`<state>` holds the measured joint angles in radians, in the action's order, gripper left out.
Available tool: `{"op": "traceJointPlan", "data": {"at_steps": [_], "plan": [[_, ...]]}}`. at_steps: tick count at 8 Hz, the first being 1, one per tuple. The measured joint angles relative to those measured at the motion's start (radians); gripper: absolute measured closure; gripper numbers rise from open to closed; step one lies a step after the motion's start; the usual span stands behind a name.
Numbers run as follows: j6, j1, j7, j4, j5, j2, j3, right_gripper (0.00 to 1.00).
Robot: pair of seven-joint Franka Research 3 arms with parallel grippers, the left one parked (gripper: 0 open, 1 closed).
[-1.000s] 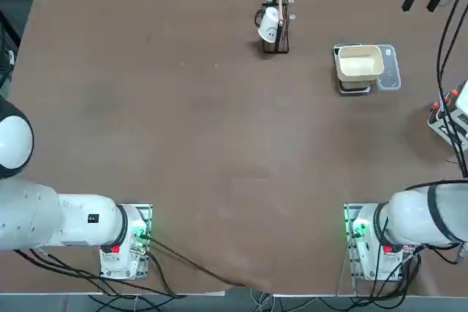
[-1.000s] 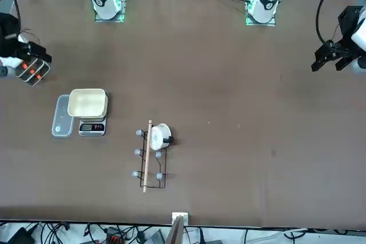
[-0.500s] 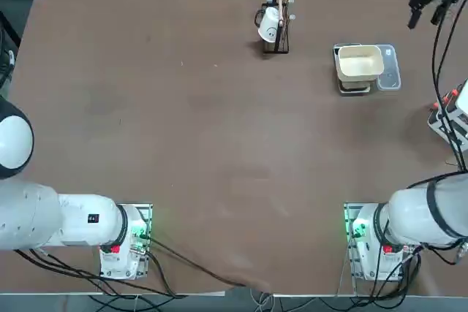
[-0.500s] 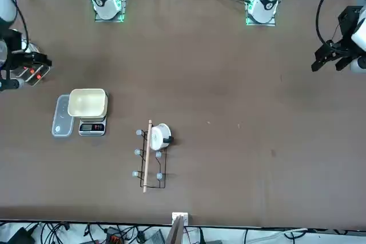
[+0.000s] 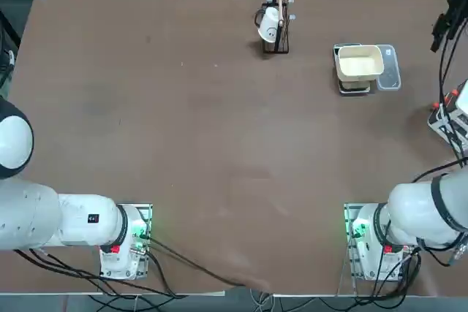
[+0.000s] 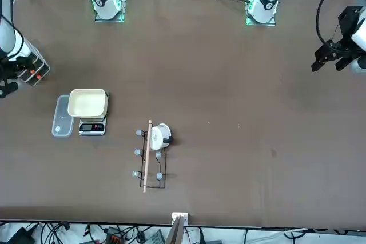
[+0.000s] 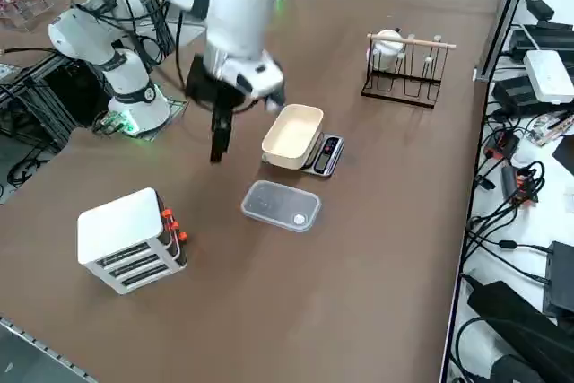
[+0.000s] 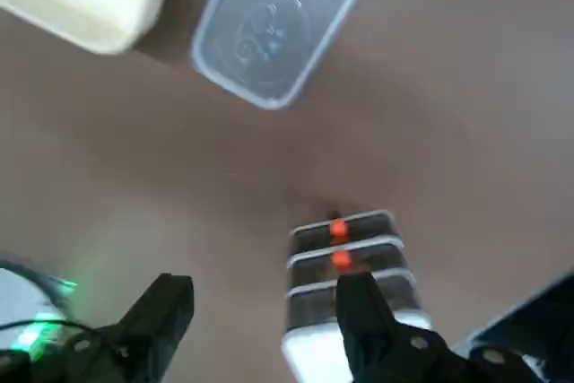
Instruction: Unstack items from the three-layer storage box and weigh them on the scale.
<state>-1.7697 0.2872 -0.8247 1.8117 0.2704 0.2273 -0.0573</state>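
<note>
The three-layer storage box point(image 7: 130, 239) is a pale tiered rack with small red tabs, standing near the table's right edge point(image 5: 450, 115) point(image 6: 31, 70). The scale point(image 7: 327, 154) carries a cream tray point(image 7: 292, 134) point(image 5: 359, 62), with a translucent plate point(image 7: 281, 204) point(image 5: 389, 69) lying beside it. My right gripper point(image 7: 218, 139) hangs open and empty above the table, between the box and the scale. In the wrist view its fingers point(image 8: 359, 307) stand apart over the box point(image 8: 354, 266), with the plate point(image 8: 278, 29) beyond. The items are hidden.
A thin dark cup stand point(image 5: 278, 34) point(image 7: 404, 69) holds a white cup point(image 5: 269, 25) at the far middle of the table. Cables and power bricks point(image 7: 529, 87) lie off the table's far edge.
My right gripper has drifted further toward the table's right edge in both the top and front views. The box, scale and cup stand have not moved.
</note>
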Motion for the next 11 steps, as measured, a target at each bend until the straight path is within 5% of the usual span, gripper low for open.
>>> {"op": "traceJointPlan", "data": {"at_steps": [4,5,11], "plan": [[-0.234,0.131,-0.204,0.18,0.01,-0.004,-0.001,0.17],[-0.251,0.14,-0.204,0.202,0.027,-0.004,-0.001,0.41],[-0.362,0.213,-0.205,0.275,0.073,-0.002,-0.001,0.45]]}}
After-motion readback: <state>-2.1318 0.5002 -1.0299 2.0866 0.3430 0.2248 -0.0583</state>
